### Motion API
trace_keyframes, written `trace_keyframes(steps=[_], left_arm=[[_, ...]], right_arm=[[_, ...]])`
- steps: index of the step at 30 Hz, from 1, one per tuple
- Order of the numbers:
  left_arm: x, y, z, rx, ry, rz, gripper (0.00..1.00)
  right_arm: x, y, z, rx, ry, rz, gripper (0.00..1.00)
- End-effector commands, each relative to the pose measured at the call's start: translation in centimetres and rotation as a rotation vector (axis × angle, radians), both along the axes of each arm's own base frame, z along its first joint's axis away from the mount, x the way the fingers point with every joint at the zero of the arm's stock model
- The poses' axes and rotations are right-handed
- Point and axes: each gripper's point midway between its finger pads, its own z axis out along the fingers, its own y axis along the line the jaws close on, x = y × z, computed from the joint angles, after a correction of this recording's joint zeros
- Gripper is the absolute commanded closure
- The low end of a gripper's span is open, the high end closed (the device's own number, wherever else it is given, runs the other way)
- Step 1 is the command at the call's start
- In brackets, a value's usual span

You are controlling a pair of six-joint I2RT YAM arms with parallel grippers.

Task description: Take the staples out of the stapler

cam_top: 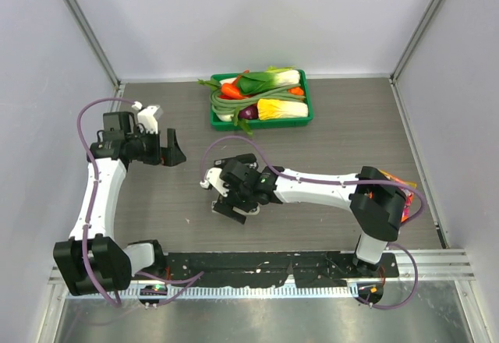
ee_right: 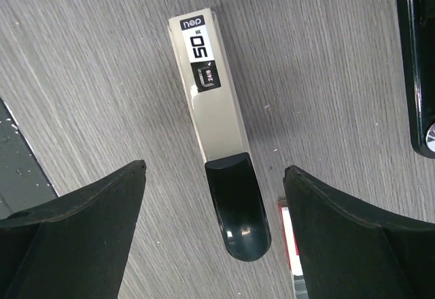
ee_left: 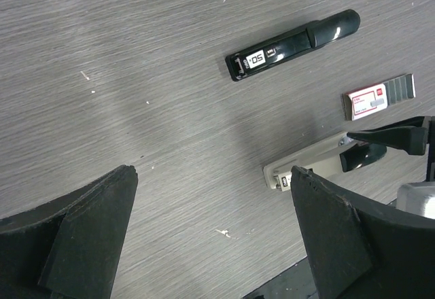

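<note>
A beige stapler (ee_right: 212, 102) with a glossy black rear end (ee_right: 239, 212) lies flat on the grey table. My right gripper (ee_right: 216, 170) hangs open just above it, the black end between its fingers, which do not touch it. The left wrist view shows the same beige stapler (ee_left: 307, 163) and a black stapler (ee_left: 292, 44) lying apart from it. My left gripper (ee_left: 214, 173) is open over bare table to the left of them. In the top view the left gripper (cam_top: 171, 150) and the right gripper (cam_top: 232, 204) both hang over the table. The staples are hidden.
A red-and-white staple box (ee_left: 370, 98) with a grey ribbed end lies beside the beige stapler. A green tray (cam_top: 308, 101) of toy vegetables stands at the back. An orange packet (cam_top: 407, 195) lies at the right, near the right arm's base. White walls close three sides.
</note>
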Motion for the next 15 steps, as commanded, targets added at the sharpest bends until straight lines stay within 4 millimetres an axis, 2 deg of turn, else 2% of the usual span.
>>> trace_keyframes(steps=[1,6,8,9,12,13,14,15], left_arm=[[-0.7,-0.3,0.8,-0.01,-0.022,-0.031,0.0],[-1.0,-0.5,1.1,-0.013,-0.025,-0.047,0.0],[-1.2,-0.6,1.3,-0.012,-0.027,-0.051,0.0],[-1.3,-0.6,1.4,-0.01,-0.027,-0.054,0.0],[-1.4,-0.5,1.6,-0.004,-0.034,-0.057,0.0],[-1.4,-0.6,1.7,-0.005,-0.038,-0.06,0.0],[-1.6,-0.6,1.7,-0.006,-0.037,-0.062,0.0],[-1.6,-0.6,1.7,-0.007,-0.038,-0.063,0.0]], right_arm=[[0.3,-0.2,-0.6,-0.031,-0.023,0.005,0.16],[1.0,-0.9,-1.6,-0.074,-0.047,-0.017,0.23],[1.1,-0.9,-1.7,-0.077,-0.047,-0.021,0.33],[1.0,-0.8,-1.8,-0.078,-0.045,-0.019,0.43],[1.0,-0.6,-1.7,-0.073,-0.042,-0.028,0.55],[1.2,-0.4,-1.3,-0.061,-0.044,-0.031,0.63],[1.2,-0.2,-1.1,-0.05,-0.047,-0.035,0.67],[1.3,0.1,-0.6,-0.029,-0.049,-0.041,0.74]])
